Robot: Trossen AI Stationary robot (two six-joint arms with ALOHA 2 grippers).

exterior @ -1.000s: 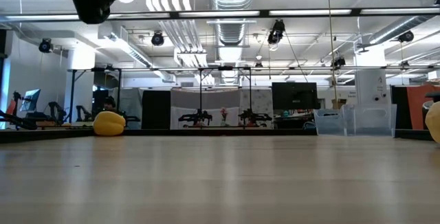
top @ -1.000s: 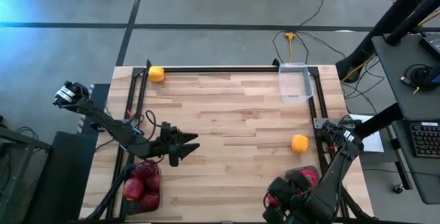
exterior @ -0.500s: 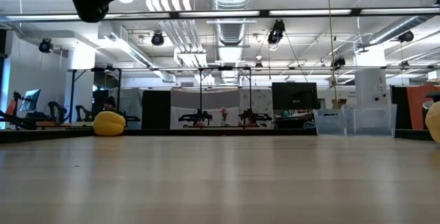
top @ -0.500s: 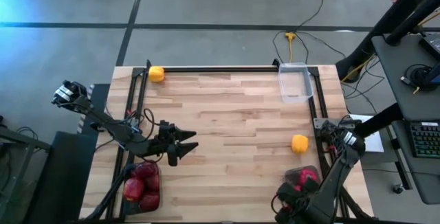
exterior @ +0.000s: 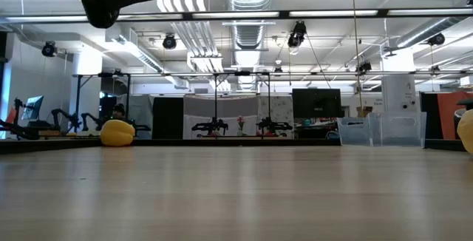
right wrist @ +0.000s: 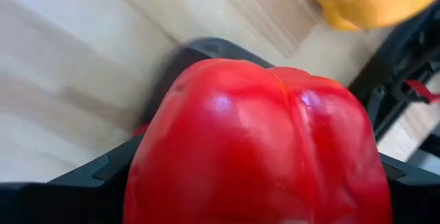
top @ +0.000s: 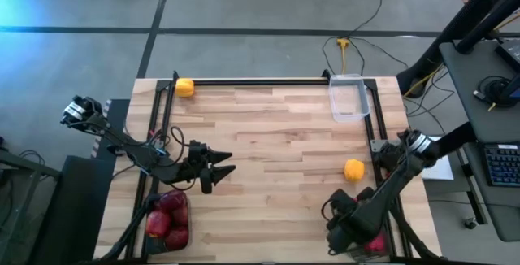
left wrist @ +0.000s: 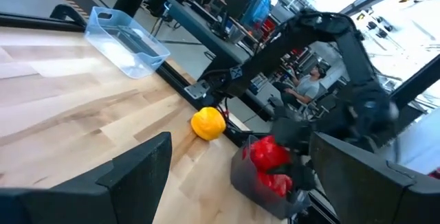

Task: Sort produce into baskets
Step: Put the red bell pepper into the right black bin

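Observation:
My right gripper (right wrist: 247, 183) is at the table's near right corner (top: 356, 228), shut on a bright red pepper (right wrist: 254, 141), over a dark basket (right wrist: 199, 49). The left wrist view shows this pepper (left wrist: 265, 152) above that basket (left wrist: 251, 179), which holds another red piece. My left gripper (top: 216, 167) is open and empty above the table's left side. It stands just beyond a dark basket of dark red apples (top: 166, 219). One yellow piece (top: 354, 169) rests on the table near the right edge, another (top: 185, 88) at the far left corner. My right gripper pinches the red pepper between its two fingers (right wrist: 89, 179), one on each side of its body (right wrist: 148, 162). The pepper fills the wrist view and hides the pads. It is lifted clear, above the dark basket's rim.
A clear bin (top: 348, 98) stands at the far right of the table. The wooden top (top: 276, 143) between the two arms is bare. A black frame rail runs along the far edge. A person sits in the room beyond the table (left wrist: 313, 86).
My right arm has swung from the near edge toward the table's right and far side with the pepper. It now covers the dark basket at the near right.

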